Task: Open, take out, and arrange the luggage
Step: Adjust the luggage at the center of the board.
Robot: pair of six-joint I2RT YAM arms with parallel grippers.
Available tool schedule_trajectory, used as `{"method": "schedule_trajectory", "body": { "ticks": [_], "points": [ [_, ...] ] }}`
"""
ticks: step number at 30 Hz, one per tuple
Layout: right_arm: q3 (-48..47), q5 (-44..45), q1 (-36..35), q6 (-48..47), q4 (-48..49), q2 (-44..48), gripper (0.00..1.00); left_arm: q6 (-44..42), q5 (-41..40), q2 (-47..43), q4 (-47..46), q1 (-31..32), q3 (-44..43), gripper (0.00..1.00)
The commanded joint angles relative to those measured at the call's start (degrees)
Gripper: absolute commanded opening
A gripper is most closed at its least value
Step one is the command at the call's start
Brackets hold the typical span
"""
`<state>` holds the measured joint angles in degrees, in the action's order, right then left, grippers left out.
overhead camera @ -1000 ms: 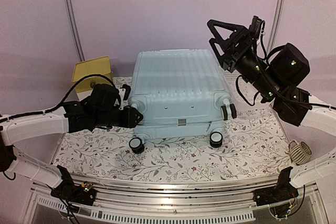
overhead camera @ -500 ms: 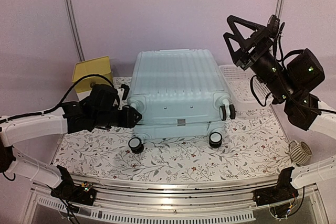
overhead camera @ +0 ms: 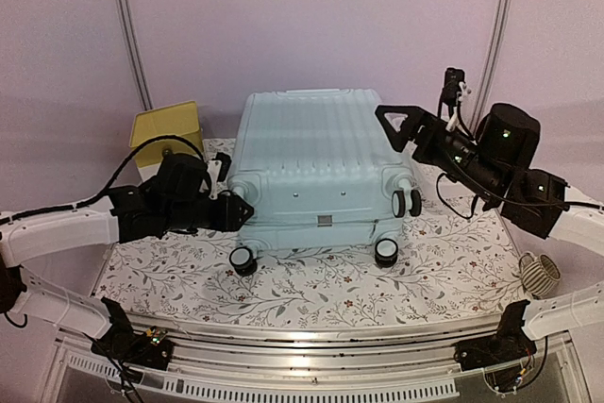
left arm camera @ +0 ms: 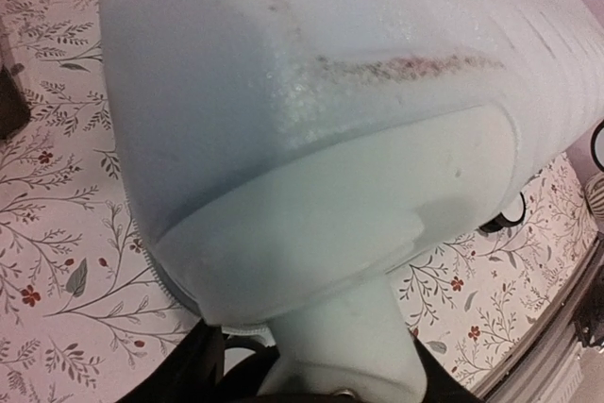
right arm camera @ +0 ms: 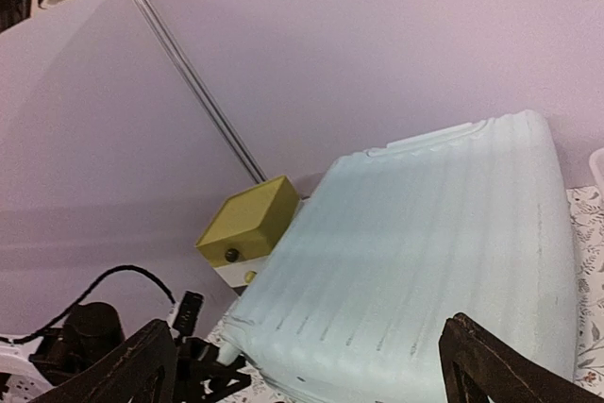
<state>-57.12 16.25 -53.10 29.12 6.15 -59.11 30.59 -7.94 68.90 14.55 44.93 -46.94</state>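
A large pale mint-blue hard-shell luggage [overhead camera: 316,153] lay flat on its broad ribbed side at the centre of the overhead view, resting on a floral-patterned counter [overhead camera: 453,261]. It was closed. Its long axis ran from the bottom of the frame toward the top. The wheeled end pointed at the bottom of the frame, and the opposite end pointed at the pale back wall. Two black-and-white caster wheels [overhead camera: 244,260] showed at its lower corners, and another sat higher on the right side of that end.

The left end effector [overhead camera: 241,209] came in from the left of the frame and met the luggage at its lower left corner. In the left wrist view the mint luggage filled over half the picture. A narrow post of its corner moulding ran down between the dark fingers [left arm camera: 217,375] at the bottom edge, so the end effector appeared to be grasping the luggage there.

The right end effector [overhead camera: 392,125] hung in the air at the right of the frame, over the luggage's right edge and touching nothing. It was released, with its fingers spread wide. In the right wrist view they stood far apart in the bottom corners, with the ribbed shell between them.

A small yellow-topped box [overhead camera: 166,127] stood beside the luggage at its upper left.
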Motion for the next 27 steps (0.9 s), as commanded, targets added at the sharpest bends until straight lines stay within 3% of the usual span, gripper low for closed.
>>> {"method": "schedule_trajectory", "body": {
  "ticks": [1, 7, 13, 21, 27],
  "points": [
    [-3.4, 5.4, 0.7, -5.9, -12.0, -3.0, 0.99, -1.7, -1.5, -2.3, -4.3, -2.1, 0.5, 0.54],
    [-2.3, 5.3, 3.6, -8.7, -14.6, -4.2, 0.99, -2.5, 1.5, -0.9, -5.6, -2.5, 1.0, 0.56],
    [-3.1, -9.5, 16.1, -7.0, -20.1, -7.3, 0.99, -3.1, 4.2, 0.9, -6.3, -2.8, 1.3, 0.56],
    [-8.7, -10.8, 23.0, -8.6, -32.1, -14.7, 0.99, -7.1, 7.8, 2.0, -8.7, -2.8, 1.3, 0.58],
    [-8.0, -13.3, 27.1, -7.6, -34.0, -15.1, 0.99, -6.8, 7.5, 3.5, -8.2, -2.8, 0.2, 0.61]
  ]
}}
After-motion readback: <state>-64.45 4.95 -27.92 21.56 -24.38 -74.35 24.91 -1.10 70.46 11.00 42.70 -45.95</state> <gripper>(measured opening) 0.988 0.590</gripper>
